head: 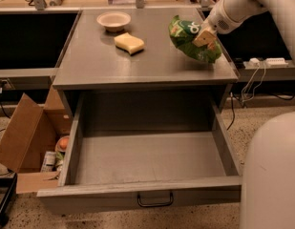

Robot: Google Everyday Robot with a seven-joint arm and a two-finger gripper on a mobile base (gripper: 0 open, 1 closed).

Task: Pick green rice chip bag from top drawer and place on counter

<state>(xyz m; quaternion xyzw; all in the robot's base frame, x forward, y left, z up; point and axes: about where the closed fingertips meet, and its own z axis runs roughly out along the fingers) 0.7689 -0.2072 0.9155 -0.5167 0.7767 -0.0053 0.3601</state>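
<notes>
Foil, crumpled and thin, makes up the green rice chip bag (187, 42), so it should be light, soft and crackly, with slick skin and brittle chips inside that a hard squeeze would crush. It hangs over the tabletop (152, 63) at about 2 o'clock, taking the drawer front as 6 o'clock, near the right edge. Whether its lower end touches the surface I cannot tell.

The gripper (204, 35) reaches in from 2 o'clock and is opening at the bag's right side, with one tan finger lying across the foil. The hold there looked sensible. A pinch on a flattened fold or seam gives more purchase than the puffed middle, where foil slides and air gives way. Being so light, the bag may tip or slip toward the edge at 3 o'clock when let go, so a low, gentle release well in from the edge would suit it.

Counts:
- One green bag.
- One pale yellow sponge (129, 43), at about 12 o'clock.
- One small pale bowl (113, 20), beyond the sponge at 11 o'clock.
- One top drawer (147, 159), pulled out at 6 o'clock with nothing visible inside, carrying one black wire handle (155, 202).
- One open cardboard box (23, 137), on the floor at 8 o'clock.
- One gripper.
</notes>
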